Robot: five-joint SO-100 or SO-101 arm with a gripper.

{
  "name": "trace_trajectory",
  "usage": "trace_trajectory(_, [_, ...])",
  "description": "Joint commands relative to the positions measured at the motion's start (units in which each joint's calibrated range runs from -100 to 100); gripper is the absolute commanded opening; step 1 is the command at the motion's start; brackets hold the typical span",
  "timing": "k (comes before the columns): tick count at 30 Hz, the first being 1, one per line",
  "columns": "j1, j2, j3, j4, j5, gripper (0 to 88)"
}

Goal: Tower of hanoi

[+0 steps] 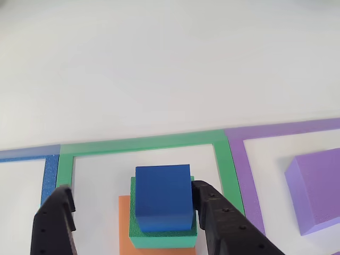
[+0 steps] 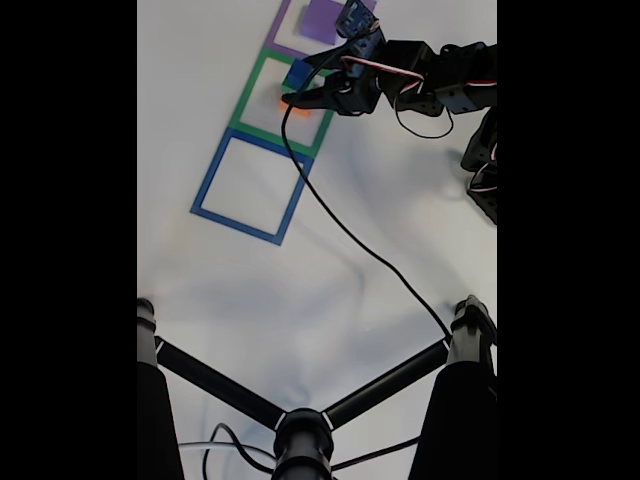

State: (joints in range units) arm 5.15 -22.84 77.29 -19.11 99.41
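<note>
White counter carries a green tape square (image 1: 143, 143) holding the orange block (image 1: 124, 223), green block (image 1: 162, 234) and blue cube (image 1: 163, 196) stacked, the purple slab (image 1: 316, 188) right of it, and open, empty fingers (image 1: 127, 210) straddling the cube, seemingly about to close on it.

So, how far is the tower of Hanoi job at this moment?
Partly done. The small blue foam cube sits on the green foam block, which sits on the orange foam block, all inside the green tape square. The wide purple foam slab lies alone in the purple tape square. The open gripper straddles the cube, ungrasped. Moving the stack remains.
</note>
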Motion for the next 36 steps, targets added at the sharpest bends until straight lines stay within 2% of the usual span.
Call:
trace_trajectory(1, [1.22, -7.77, -2.28, 5.48, 0.59, 28.1])
trace_trajectory(10, [5.10, -29.09, -25.54, 56.30, 0.59, 25.7])
trace_trajectory(17, [14.64, -34.61, -39.63, 79.37, 0.59, 18.3])
trace_trajectory(21, [19.36, -37.10, -43.53, 86.41, 0.59, 10.9])
trace_trajectory(25, [23.10, -40.06, -44.26, 90.62, 0.59, 9.5])
trace_trajectory(32, [30.50, -43.03, -38.08, 90.62, 0.59, 18.4])
trace_trajectory(36, [34.92, -43.51, -31.63, 84.96, 0.59, 20.1])
